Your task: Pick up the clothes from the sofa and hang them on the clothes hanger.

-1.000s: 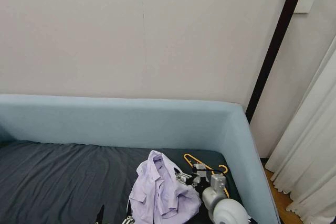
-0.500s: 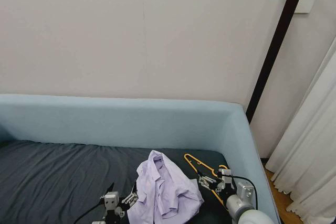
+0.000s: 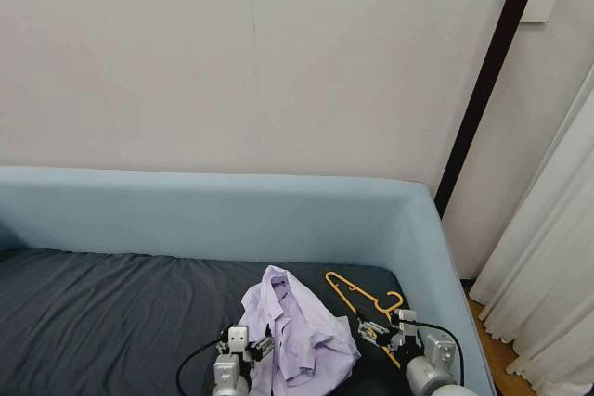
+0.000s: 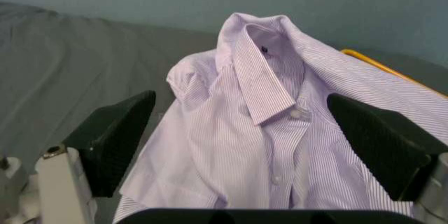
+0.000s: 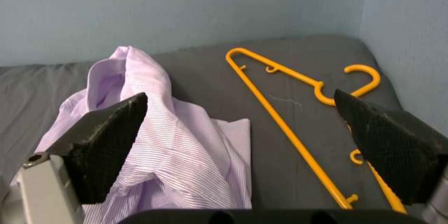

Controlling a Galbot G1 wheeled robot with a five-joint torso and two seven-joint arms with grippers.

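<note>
The shirt (image 3: 299, 329) lay in a crumpled heap on the sofa's (image 3: 232, 215) dark grey, wrinkled seat, near its right corner. It was thin lilac cloth with fine stripes, a pointed collar and small white buttons. Just beside it, toward the sofa's right arm, the hanger (image 3: 360, 296) lay flat: a slim orange rod bent at an angle, with a curled hook and small pegs along it. The sofa's back and arm were smooth, pale blue padding. My left claw (image 3: 263, 344) hung spread wide and empty at the shirt's near left edge. My right claw (image 3: 374, 330) hung spread and empty over the hanger's near end, its black pads (image 5: 388, 142) cross-hatched.
</note>
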